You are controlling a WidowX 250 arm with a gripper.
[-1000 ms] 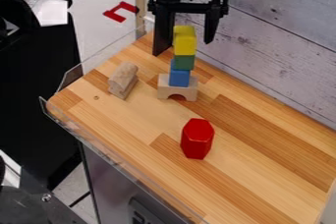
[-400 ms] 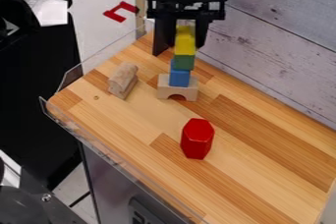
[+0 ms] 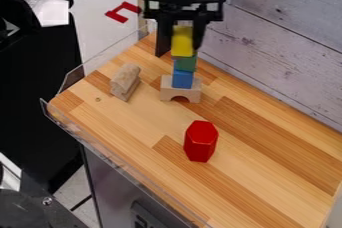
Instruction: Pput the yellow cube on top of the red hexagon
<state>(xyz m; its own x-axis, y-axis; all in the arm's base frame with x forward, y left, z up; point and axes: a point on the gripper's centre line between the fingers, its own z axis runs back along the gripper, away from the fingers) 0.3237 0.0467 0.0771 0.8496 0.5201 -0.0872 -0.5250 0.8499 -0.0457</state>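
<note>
Across the middle of my view lies a worktop (image 3: 140, 122) of light and darker wood strips. From twelve to three o'clock I have a whitewashed plank wall (image 3: 287, 47) with knots. A clear guard (image 3: 107, 149) edges the worktop from eleven round to seven. Pale floor (image 3: 97, 39) shows towards eleven; something black (image 3: 33, 97) stands at nine.

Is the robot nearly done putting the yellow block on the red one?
Not nearly. Done: the end effector is at the yellow cube, one finger on each side. In hand: the cube looks gripped, but it sits right above the green block, at the tower's top. Left: lifting it clear, carrying it over and setting it on the red hexagon, whose top is bare.
</note>
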